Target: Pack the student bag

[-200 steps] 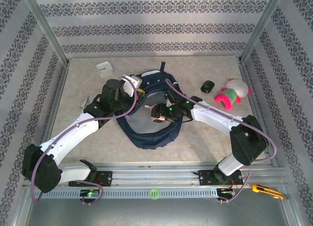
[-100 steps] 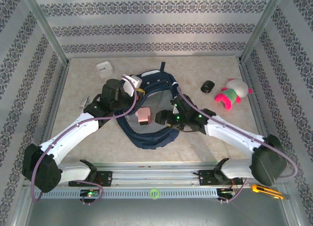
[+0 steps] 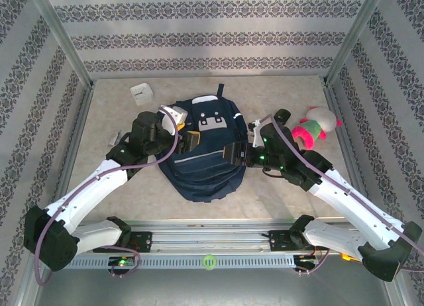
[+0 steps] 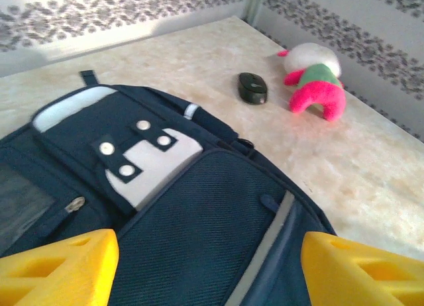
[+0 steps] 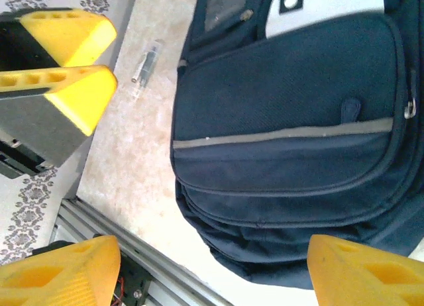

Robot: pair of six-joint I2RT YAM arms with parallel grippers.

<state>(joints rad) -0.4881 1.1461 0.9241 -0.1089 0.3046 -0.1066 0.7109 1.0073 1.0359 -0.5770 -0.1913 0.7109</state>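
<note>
The student bag (image 3: 207, 153) lies flat in the middle of the table, navy, front up, with its grey-white patch (image 3: 211, 122) toward the far end. My left gripper (image 3: 189, 140) hovers over the bag's left side. In the left wrist view its yellow fingers (image 4: 58, 267) stand wide apart over the front pocket (image 4: 199, 220), holding nothing. My right gripper (image 3: 237, 152) is at the bag's right edge. In the right wrist view its fingers (image 5: 368, 269) are spread above the bag's lower end (image 5: 291, 140), empty.
A black mouse (image 3: 281, 115) and a pink, white and green plush toy (image 3: 315, 126) lie at the back right. A white box (image 3: 140, 93) stands at the back left. A small clear pen-like item (image 5: 146, 64) lies left of the bag. The metal rail (image 3: 212, 236) runs along the near edge.
The bag's raised flap has dropped and the bag now lies shut and flat, hiding the pink item inside. My left gripper has opened. The right arm has pulled back to the right.
</note>
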